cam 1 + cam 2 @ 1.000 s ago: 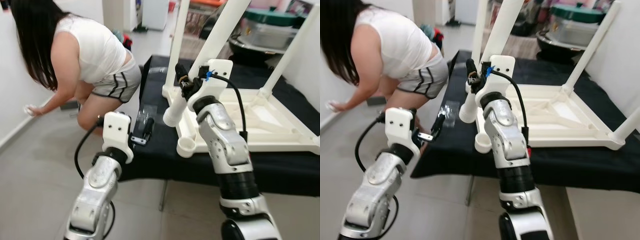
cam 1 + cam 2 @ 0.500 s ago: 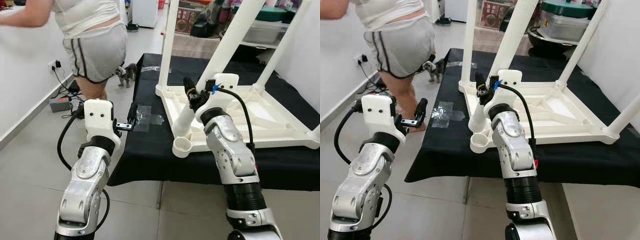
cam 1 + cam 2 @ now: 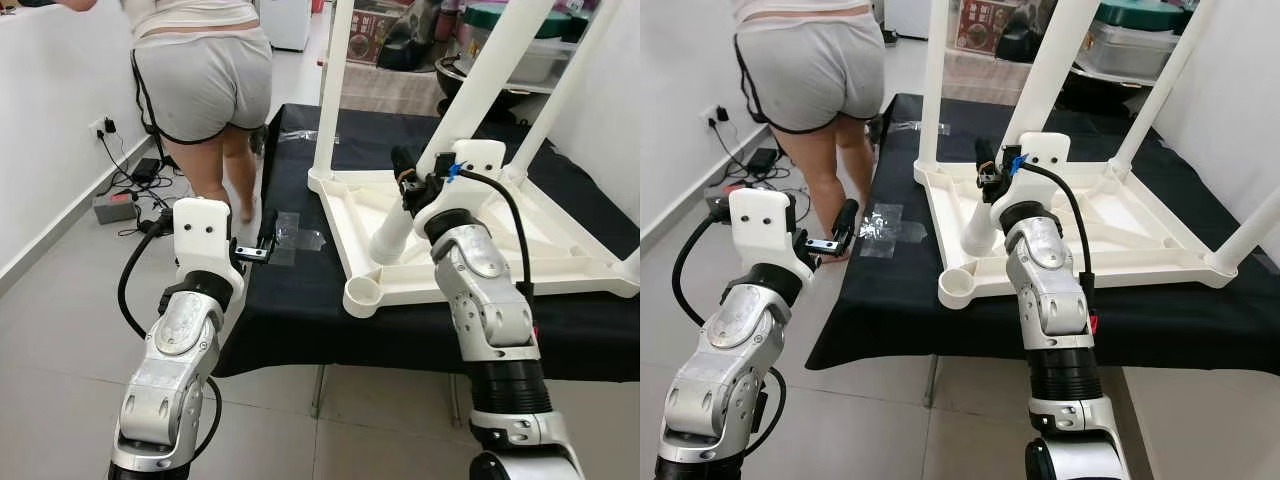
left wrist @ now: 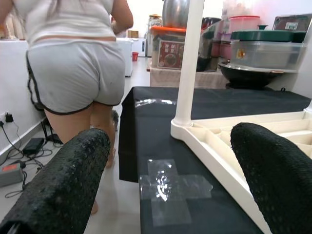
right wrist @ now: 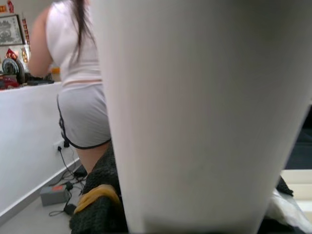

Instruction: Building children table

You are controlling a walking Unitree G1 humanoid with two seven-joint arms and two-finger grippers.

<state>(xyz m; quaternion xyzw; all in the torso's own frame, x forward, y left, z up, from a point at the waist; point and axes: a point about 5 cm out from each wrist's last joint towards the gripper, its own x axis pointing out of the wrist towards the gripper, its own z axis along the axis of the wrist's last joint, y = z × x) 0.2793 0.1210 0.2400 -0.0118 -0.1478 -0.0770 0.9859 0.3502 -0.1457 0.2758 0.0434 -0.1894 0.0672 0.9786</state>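
Looking down through the left eye view, the upside-down white plastic children's table sits centre-right of the frame on a black cloth-covered work surface, legs pointing up, with an empty round leg socket at its near corner. The right gripper is up in the middle of the frame, clamped on a loose white tubular table leg that slants down toward that corner. The left gripper hangs at centre-left just off the cloth's edge, fingers spread with nothing between them, beside a patch of clear tape. A person in grey shorts and a white top stands at the upper left, back turned. The right eye view shows the same layout, table right of centre. In the left wrist view, two black textured fingers sit wide apart at the lower corners, the tape patch and table rim between them. In the right wrist view, the white leg takes up most of the frame, a black finger pressed against it at the lower left.
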